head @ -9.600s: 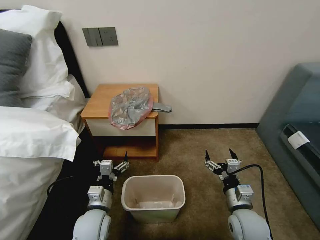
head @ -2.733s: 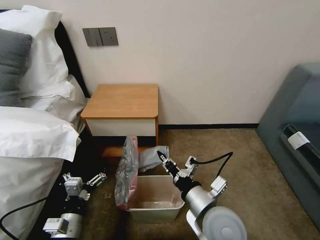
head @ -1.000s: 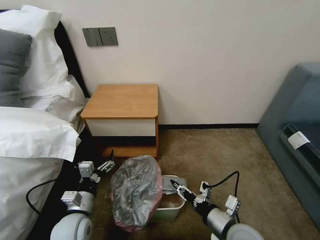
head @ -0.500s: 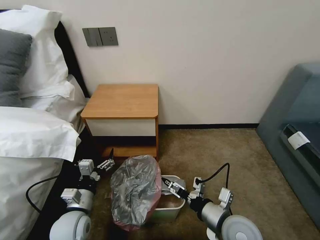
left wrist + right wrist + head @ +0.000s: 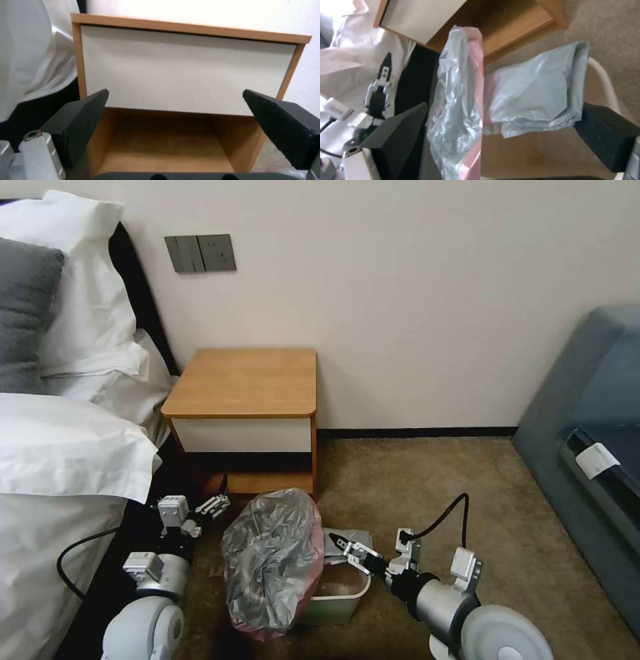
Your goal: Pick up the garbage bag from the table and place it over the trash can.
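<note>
No legible text, brand, number or sign anywhere. Small blue-and-white labels on the wrist housings of both arms, too small to read. White tag [image 5: 597,459] on the dark unit at the right edge, blank as seen. Grey wall switch plate [image 5: 200,253] unmarked.

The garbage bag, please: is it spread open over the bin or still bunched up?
Bunched up. The garbage bag hangs crumpled over the left side of the trash can, whose right side is uncovered.
</note>
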Controlling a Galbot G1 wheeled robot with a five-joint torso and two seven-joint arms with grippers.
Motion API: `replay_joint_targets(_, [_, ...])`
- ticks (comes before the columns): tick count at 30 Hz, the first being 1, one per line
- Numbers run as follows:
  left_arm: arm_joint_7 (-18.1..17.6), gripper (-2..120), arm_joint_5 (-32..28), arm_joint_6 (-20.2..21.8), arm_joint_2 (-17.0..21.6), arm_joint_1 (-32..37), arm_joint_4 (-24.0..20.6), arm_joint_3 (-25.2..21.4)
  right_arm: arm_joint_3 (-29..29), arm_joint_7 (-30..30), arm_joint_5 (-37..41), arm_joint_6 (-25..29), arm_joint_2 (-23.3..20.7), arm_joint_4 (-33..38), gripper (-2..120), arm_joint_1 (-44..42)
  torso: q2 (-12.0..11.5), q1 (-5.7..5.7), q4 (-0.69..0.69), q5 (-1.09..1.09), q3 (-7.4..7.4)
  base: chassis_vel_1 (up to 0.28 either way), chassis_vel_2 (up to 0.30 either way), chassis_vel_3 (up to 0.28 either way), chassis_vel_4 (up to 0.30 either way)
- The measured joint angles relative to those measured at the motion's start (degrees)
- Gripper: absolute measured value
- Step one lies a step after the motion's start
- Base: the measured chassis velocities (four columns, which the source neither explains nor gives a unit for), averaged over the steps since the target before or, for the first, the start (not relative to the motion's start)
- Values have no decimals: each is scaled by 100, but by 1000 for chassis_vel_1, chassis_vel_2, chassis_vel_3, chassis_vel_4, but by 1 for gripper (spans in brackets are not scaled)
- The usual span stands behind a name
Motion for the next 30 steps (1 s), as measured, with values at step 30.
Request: replay_joint_targets(30, [-20,100,-38,228,-141,-206,225,13,90,179,657,-185,-482,-317,100,305,0,0,0,0,0,0,0,0,0])
